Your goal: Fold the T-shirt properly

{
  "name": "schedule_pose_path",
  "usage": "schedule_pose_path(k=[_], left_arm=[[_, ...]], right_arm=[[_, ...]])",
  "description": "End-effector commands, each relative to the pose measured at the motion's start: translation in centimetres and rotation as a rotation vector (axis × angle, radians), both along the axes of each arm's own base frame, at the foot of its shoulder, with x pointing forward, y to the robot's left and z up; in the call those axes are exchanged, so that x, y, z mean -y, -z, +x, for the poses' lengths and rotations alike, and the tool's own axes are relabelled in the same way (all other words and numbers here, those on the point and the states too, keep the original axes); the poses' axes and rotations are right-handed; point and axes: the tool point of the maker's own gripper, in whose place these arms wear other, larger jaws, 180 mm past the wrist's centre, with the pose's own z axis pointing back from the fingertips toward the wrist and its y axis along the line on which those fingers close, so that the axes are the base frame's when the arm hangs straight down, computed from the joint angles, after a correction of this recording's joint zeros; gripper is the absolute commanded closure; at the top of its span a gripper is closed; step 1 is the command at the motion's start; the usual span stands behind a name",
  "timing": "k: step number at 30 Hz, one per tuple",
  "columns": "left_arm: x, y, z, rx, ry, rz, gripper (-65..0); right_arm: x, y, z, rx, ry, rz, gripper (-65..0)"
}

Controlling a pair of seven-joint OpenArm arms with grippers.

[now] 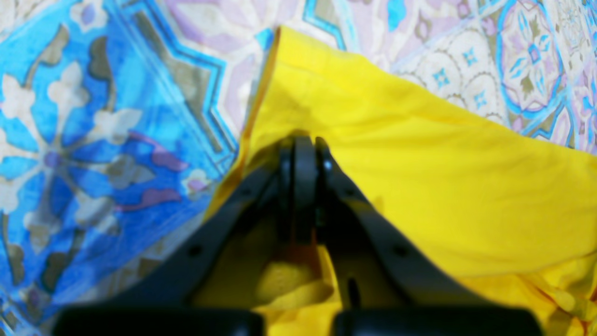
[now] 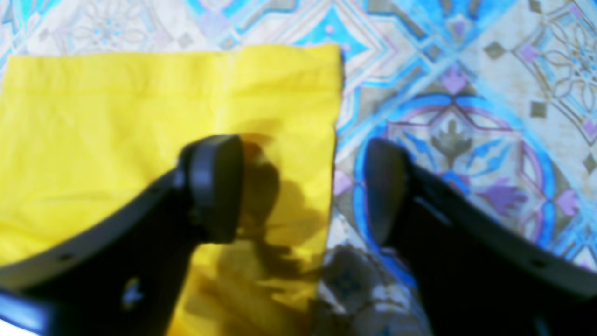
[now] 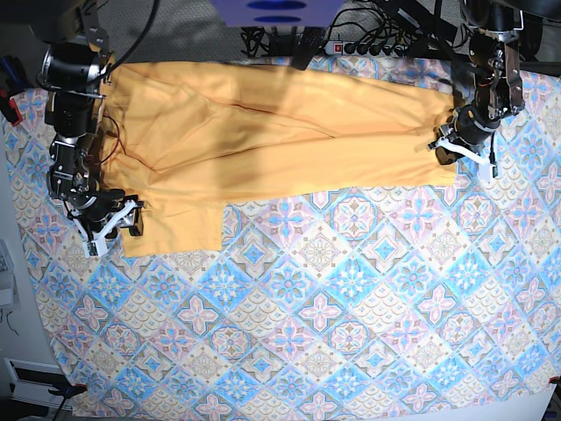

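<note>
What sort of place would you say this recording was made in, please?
Probably a robotics lab bench: a table under a patterned tablecloth, a T-shirt spread between two mounted arms, and a power strip with cables behind it.

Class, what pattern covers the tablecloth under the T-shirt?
Blue, pink and cream floral tiles on the tablecloth, clearest in the base view.

T-shirt: plain mustard yellow-orange, brighter yellow in both wrist views.
Tablecloth: blue, pink, lilac and cream diamond tiles with floral medallions, spread around the T-shirt.
Left gripper: black.
Right gripper: black.
</note>
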Motion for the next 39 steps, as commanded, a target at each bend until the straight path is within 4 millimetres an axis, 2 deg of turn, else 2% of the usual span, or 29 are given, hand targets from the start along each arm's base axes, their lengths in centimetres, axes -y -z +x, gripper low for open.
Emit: schedule_pose_path(k=[1,4,10,12,15,20,23,33,39], left_arm=[[-1.7,2.2,-4.3,-0.202,-0.019,0.083,-1.6],[-1.7,2.2,-4.3,-0.202,-0.019,0.083,-1.6],[-1.7,2.2,-4.3,-0.202,-0.019,0.083,-1.6],[-1.7,2.2,-4.3,-0.202,-0.019,0.083,-1.6],[-1.7,2.2,-4.3,-0.202,-0.019,0.083,-1.6],[-1.8,2.2,-4.3,-0.199,-0.02,0.084,-1.6],[-1.8,2.2,-4.3,-0.199,-0.02,0.084,-1.6],[-1.7,2.2,-4.3,-0.199,-0.02,0.082,-1.6],[-1.7,2.2,-4.3,-0.199,-0.02,0.082,-1.6]], right_arm=[[-0.3,0.0,-0.1,-0.026,-0.034,0.002,-33.3],[-1.6,-0.2,-0.4,-0.027,-0.09,0.041,-27.7],[-1.4,0.1,-0.7,-0.054,-0.091,0.035,-15.3],[-1.4,-0.6,-0.1,-0.032,-0.097,0.024,-9.7],[-1.4,-1.5,0.6,-0.005,-0.107,0.011,-4.7],[-1.3,-3.1,1.5,0.02,-0.129,-0.029,-3.8],[-1.2,-4.1,1.2,0.039,-0.156,-0.073,-3.8],[-1.8,-6.8,-1.3,0.056,-0.245,-0.221,-3.8],[-0.3,-9.0,-3.8,0.074,-0.216,-0.28,-3.8]])
